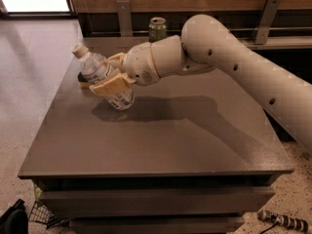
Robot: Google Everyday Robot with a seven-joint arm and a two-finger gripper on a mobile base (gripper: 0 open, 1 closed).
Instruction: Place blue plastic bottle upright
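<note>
The gripper (113, 75) is clamped across the middle of the bottle (94, 67), one tan finger (110, 87) on the near side and the other behind. Gripping at mid-body leaves the base free below the gripper, presumably so it can be set down flat. The bottle is held tilted, with its cap up and to the left of the gripper and its base low on the right, close over the table (161, 140); contact cannot be confirmed. It needs to be rotated to vertical before release. The bottle is clear plastic with a white cap and a white label with dark print. A can (157, 29) stands well behind the gripper, clear of the arm (234, 62).
</note>
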